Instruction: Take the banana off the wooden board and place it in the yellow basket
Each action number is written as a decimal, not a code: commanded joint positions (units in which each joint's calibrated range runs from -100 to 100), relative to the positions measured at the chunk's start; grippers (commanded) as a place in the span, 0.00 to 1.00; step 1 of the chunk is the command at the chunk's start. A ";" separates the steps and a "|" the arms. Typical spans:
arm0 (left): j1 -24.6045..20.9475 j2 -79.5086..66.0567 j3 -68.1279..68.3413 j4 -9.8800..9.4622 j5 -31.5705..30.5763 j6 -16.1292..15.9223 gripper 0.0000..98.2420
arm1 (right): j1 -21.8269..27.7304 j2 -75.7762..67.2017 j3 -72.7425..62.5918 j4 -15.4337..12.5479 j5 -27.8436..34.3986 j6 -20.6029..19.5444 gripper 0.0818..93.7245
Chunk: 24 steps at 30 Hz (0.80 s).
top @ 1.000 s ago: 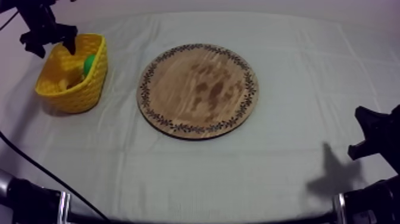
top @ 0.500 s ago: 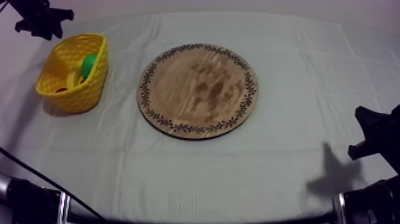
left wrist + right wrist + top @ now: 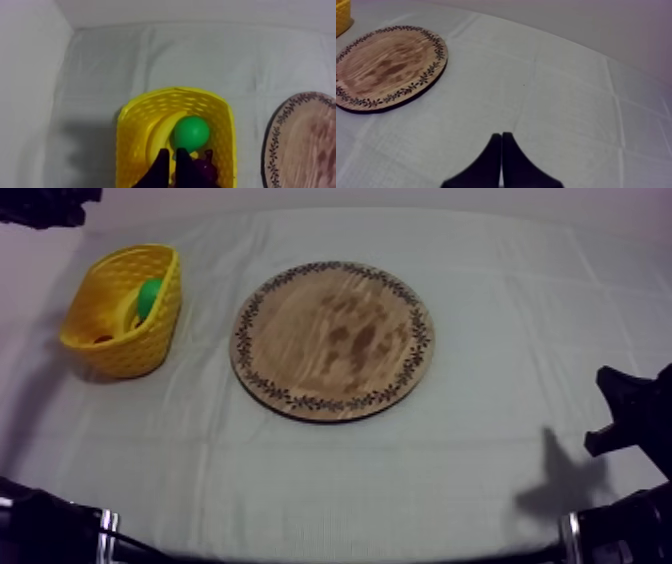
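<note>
Checking state vs task: curved yellow toy banana [image 3: 159, 136] was already inside the yellow woven plastic basket [image 3: 225, 130], not on the round wooden board with patterned rim [image 3: 333, 340]. Board face was bare.

Key geometry: left tool [image 3: 171, 152] hung above the basket, banana just ahead of and below its tips. Banana's long axis ran along the basket's long side, curve hugging the inner wall. It was touching a green round toy fruit [image 3: 191, 132], w/ a dark purple grape bunch [image 3: 204, 167] beside that, nearer the tool. Left tool was a narrow wedge, fingers together, nothing held. In the top view the left arm sat at the far upper-left corner, beyond the basket.

Right tool [image 3: 501, 135] was also pinched narrow and empty, parked low at its own side. It pointed across open cloth, w/ the board off to one side and the basket well apart beyond it. So left arm was much the nearer one.

Judgement: drop looked done. Only move left would be bringing the left arm home, no grasp needed.

Surface [image 3: 480, 478] was covered by a grey-white cloth w/ faint fold creases, flat, no clutter. Basket stood near the left edge, board about centre, the two close but apart. Room: plain pale wall [image 3: 616, 25] behind the far edge, nothing else to note.
</note>
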 commanded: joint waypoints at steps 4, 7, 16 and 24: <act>-0.15 -17.80 9.63 0.17 -4.90 -0.15 0.00 | 0.00 0.00 -0.03 -0.02 -0.04 0.00 0.00; -0.62 -27.08 17.59 0.19 -8.36 -0.13 0.00 | 0.00 0.00 -0.03 -0.02 -0.04 -0.01 0.00; -0.77 -53.44 42.68 0.00 -14.22 4.49 0.00 | 0.00 0.00 -0.03 -0.02 -0.04 0.01 0.00; -0.46 -71.35 62.34 -0.05 -21.89 4.92 0.00 | 0.00 0.00 -0.03 -0.02 -0.04 -0.01 0.00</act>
